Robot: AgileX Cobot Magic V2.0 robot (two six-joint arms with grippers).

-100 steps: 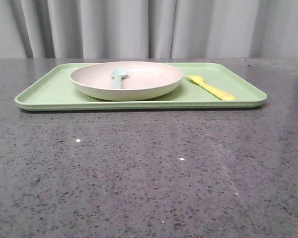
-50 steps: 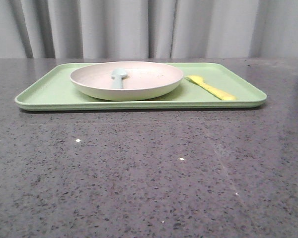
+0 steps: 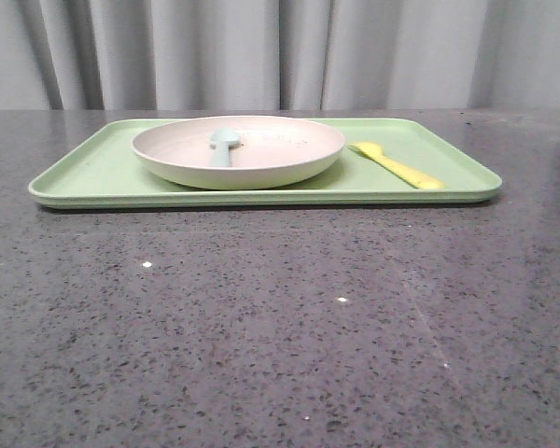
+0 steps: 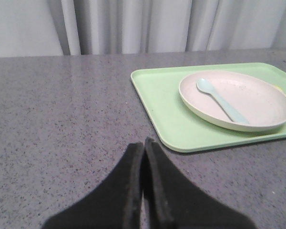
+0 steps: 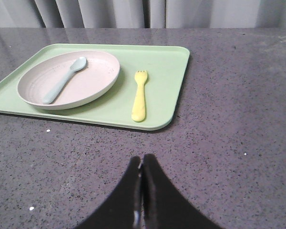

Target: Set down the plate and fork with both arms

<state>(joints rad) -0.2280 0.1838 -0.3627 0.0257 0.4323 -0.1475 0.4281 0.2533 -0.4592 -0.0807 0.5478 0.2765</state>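
The pale pinkish-cream plate (image 3: 238,149) rests on the light-green tray (image 3: 93,173), left of the tray's middle; it also shows as the plate (image 4: 236,99) and the plate (image 5: 69,78) in the wrist views. The yellow fork (image 3: 397,165) lies flat on the tray to the plate's right, seen too as the fork (image 5: 139,95). My left gripper (image 4: 143,143) is shut and empty over bare table, short of the tray's near left corner. My right gripper (image 5: 142,158) is shut and empty, in front of the tray. Neither gripper appears in the front view.
A pale blue spoon (image 3: 223,146) lies inside the plate, bowl toward the back. The dark speckled stone table (image 3: 280,317) stretches wide in front of the tray. Grey curtains (image 3: 280,51) hang behind the table's far edge.
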